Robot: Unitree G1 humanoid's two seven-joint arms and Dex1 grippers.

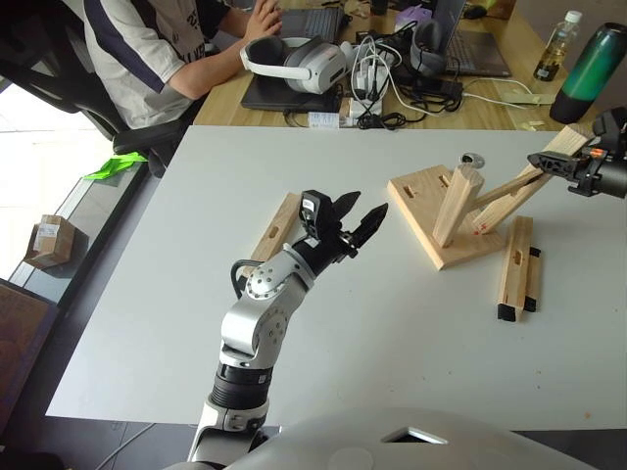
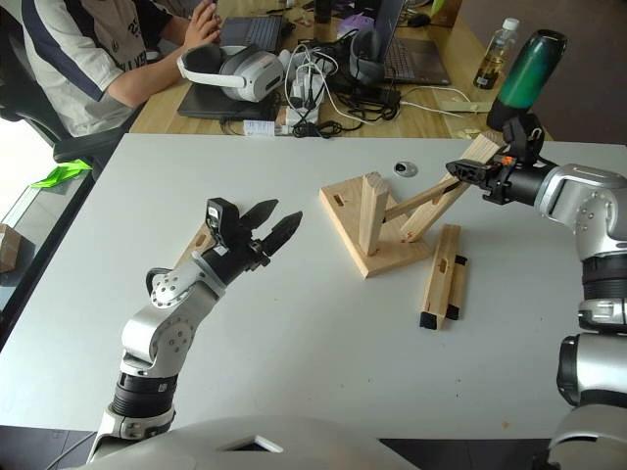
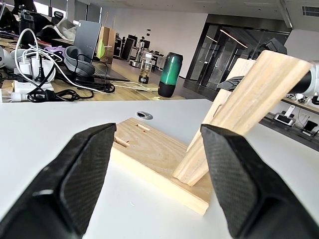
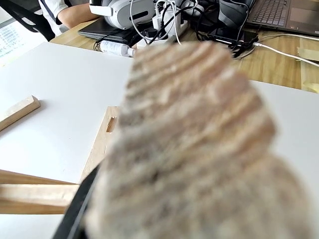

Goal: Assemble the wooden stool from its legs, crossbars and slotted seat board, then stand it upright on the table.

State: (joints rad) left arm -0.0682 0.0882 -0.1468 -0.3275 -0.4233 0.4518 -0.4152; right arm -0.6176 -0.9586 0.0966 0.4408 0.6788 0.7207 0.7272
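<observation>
**A:** Your left end effector (image 1: 364, 206) is hovering above the worktop (image 1: 176, 294) with its fingers spread wide and nothing between them. It points toward the seat board (image 2: 345, 217) but sits well short of it.

**B:** And the board itself?

**A:** It lies flat on the worktop, out in front of you and a little to your right. One upright leg (image 2: 371, 211) stands planted on it. There's also a tilted leg (image 1: 519, 196) — its lower end is down at the board's edge and its upper end is lifted off to your right.

**B:** Who's got that upper end?

**A:** Your right end effector (image 2: 477, 169) does, clamped on the tilted leg near its top. From the right wrist, the wood end sits so close that it blurs.

**B:** Any loose parts?

**A:** Two. A pair of wooden pieces (image 2: 443, 274) with dark feet lies side by side on the worktop, just beside the board on your right. A single slotted piece (image 1: 277, 227) lies on your left, partly hidden behind your left arm.

**B:** Is there a thinner bar by the tilted leg?

**A:** Yes — a slim bar (image 2: 421, 199) runs alongside it, from the upright leg up toward your right end effector. I can't tell how it's joined.
</observation>
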